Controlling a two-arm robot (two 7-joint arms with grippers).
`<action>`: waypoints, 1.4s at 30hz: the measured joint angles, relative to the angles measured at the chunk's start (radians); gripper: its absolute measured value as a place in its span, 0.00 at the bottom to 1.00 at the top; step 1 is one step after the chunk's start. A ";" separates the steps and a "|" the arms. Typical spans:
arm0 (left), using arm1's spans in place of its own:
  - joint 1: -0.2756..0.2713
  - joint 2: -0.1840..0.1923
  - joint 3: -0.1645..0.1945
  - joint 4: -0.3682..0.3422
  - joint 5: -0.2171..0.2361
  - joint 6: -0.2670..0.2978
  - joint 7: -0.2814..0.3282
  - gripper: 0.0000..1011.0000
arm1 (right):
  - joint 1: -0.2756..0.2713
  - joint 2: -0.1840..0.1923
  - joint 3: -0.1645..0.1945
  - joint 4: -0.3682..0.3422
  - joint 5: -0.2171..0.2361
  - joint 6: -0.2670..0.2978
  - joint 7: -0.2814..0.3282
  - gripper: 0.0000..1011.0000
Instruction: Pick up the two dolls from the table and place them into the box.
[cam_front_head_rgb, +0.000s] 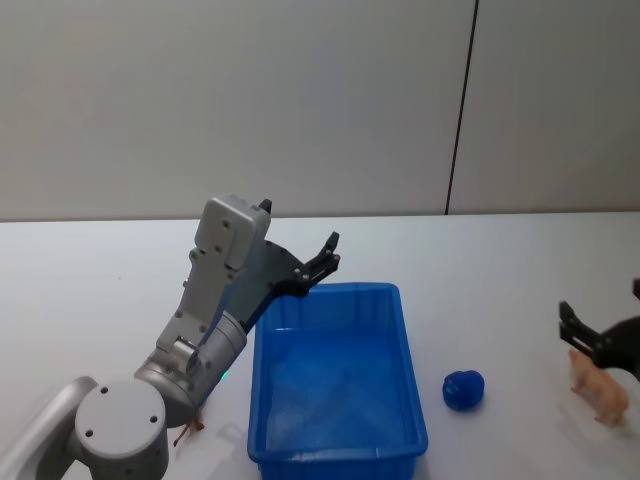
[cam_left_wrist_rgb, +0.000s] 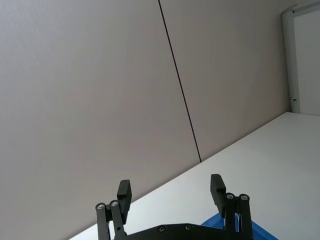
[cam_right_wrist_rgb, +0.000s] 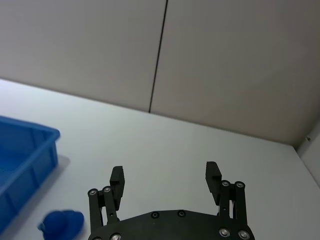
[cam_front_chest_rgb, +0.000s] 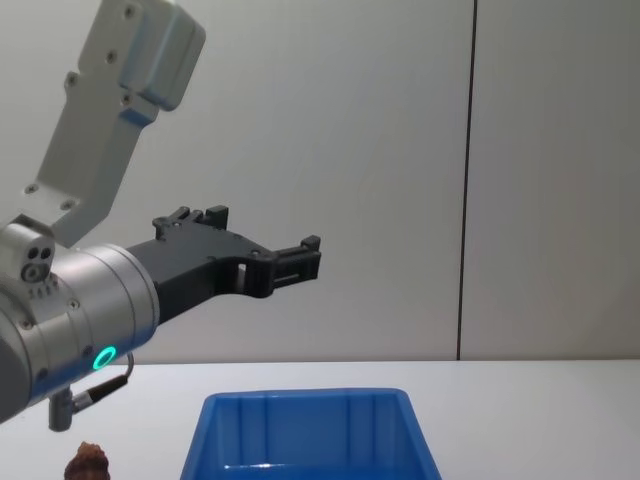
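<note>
Left gripper (cam_left_wrist_rgb: 170, 187) raised beside bright blue ribbed plastic box (cam_front_head_rgb: 335, 455), fingers spread, empty. Right gripper (cam_right_wrist_rgb: 165, 174), fingers apart, above pale pink doll (cam_front_head_rgb: 600, 388) on white table (cam_front_head_rgb: 520, 260), likely for grasp. Reddish-brown lumpy doll (cam_front_chest_rgb: 88, 462) left of box.

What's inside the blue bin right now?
Nothing visible: the blue bin shows a bare floor. The left gripper and its wrist cover its far left corner.

Head cam down, chest fwd, 2 wrist cams up, box (cam_front_head_rgb: 335, 458) shared
</note>
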 joint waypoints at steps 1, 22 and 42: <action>0.000 0.000 0.000 0.000 0.000 0.000 0.000 0.99 | -0.006 0.007 0.004 -0.004 -0.004 0.020 -0.005 0.99; 0.000 0.000 0.000 0.000 0.000 0.000 0.000 0.99 | 0.033 0.037 0.023 0.044 -0.075 0.317 0.030 0.99; 0.000 0.000 0.000 0.000 0.000 0.000 0.000 0.99 | 0.088 -0.002 0.015 0.125 -0.068 0.441 0.081 0.98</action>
